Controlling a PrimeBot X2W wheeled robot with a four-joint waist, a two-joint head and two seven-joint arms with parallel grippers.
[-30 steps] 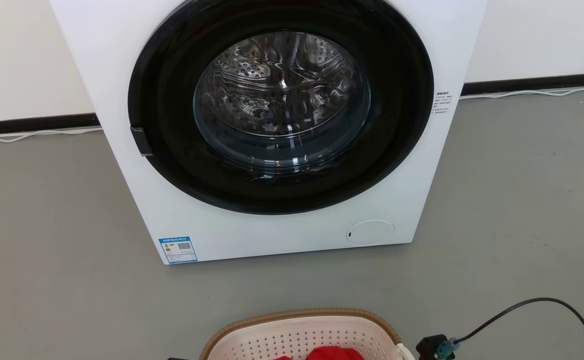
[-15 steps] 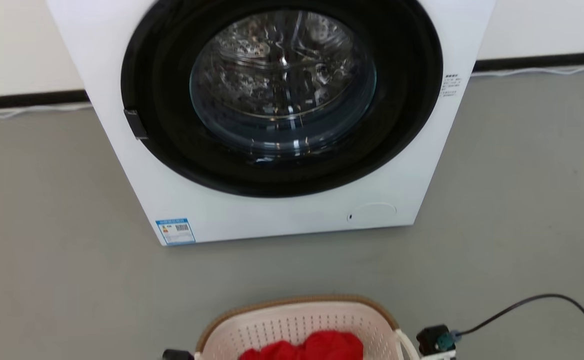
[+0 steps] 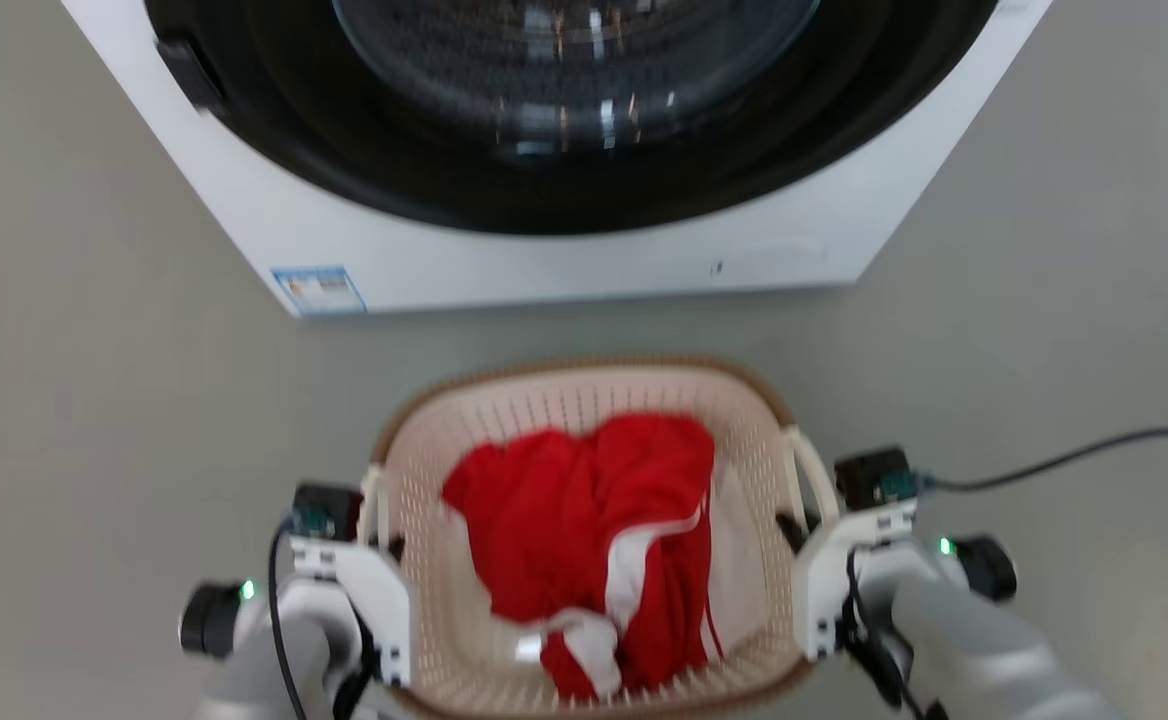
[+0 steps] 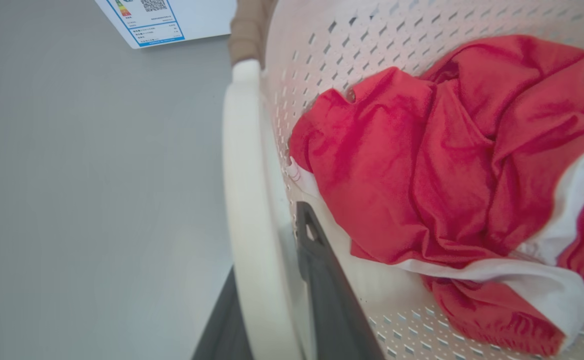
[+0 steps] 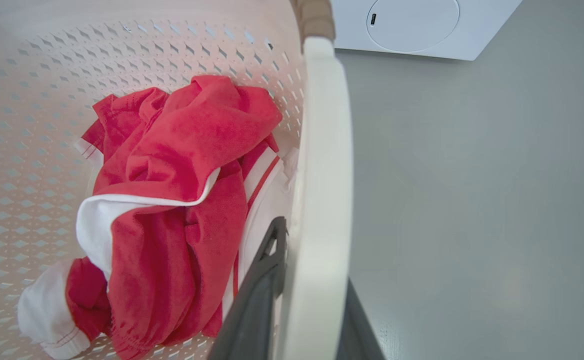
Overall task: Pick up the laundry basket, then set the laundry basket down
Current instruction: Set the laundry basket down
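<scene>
Since the earlier frames my head camera has pitched down, so the laundry basket (image 3: 544, 400) now fills 6 o'clock, with red clothing (image 3: 584, 500) inside and the washer (image 3: 544, 270) at 12. I cannot tell whether it rests on the floor (image 3: 94, 400) or hangs just above. I judge both sides should travel level and in step. The left gripper (image 4: 268, 240) is clamped across the left handle (image 4: 244, 200), and the right gripper (image 5: 317, 250) across the right handle (image 5: 322, 175). My forearms enter low, from 7 and 5 o'clock.

Grey floor (image 3: 94, 450), white washer (image 3: 564, 265) on it
</scene>
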